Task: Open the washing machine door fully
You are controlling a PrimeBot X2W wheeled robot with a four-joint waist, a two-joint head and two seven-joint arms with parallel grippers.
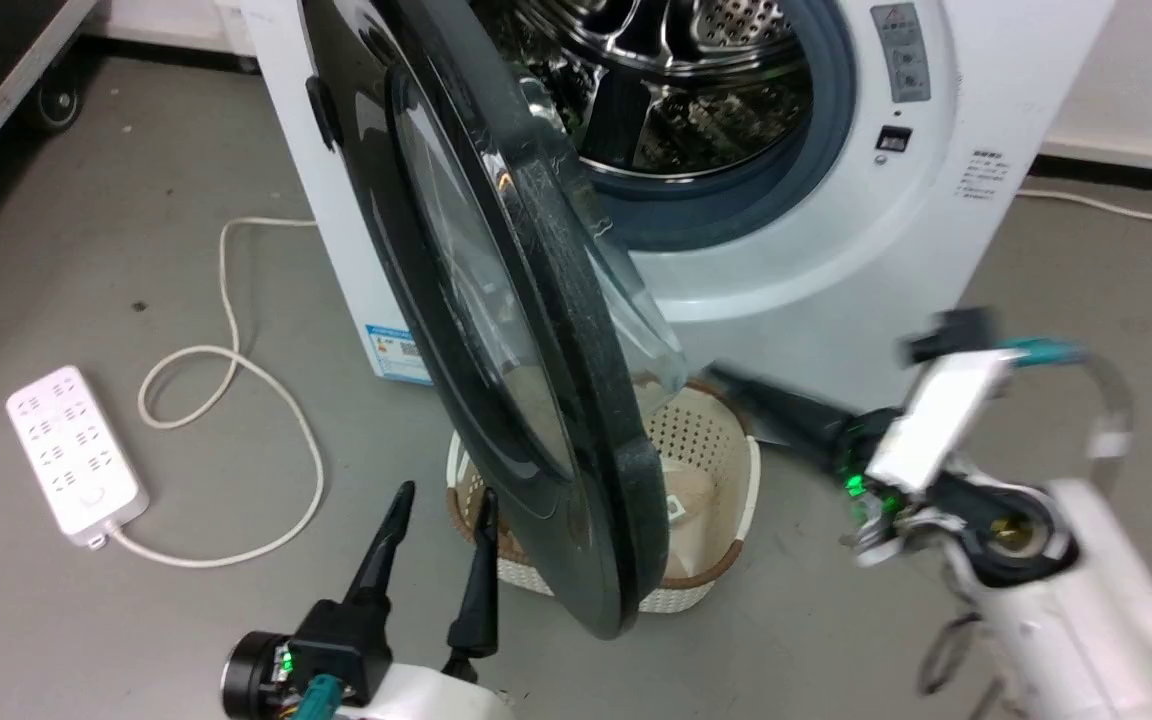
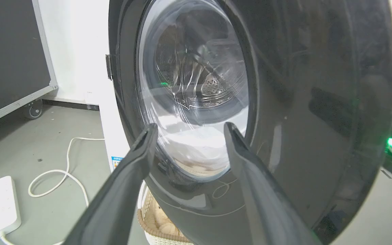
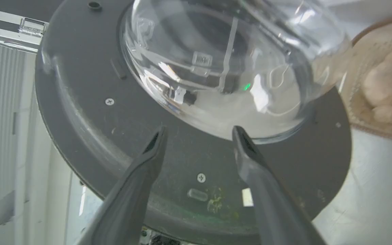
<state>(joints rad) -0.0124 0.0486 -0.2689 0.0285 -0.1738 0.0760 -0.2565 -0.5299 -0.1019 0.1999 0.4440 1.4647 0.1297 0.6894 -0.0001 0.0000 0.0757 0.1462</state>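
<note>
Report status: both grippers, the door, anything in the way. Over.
Washing machine door half open. Left gripper open at its outer side, right gripper open at inner side. Basket on floor beneath door.

No legible print on washing machine (image 1: pixel 816 270)

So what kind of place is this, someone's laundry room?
Probably a lab or workshop, not a home: the washing machine stands on a bare grey floor, a power strip lies loose beside it, and a wheeled black case stands nearby.
</note>
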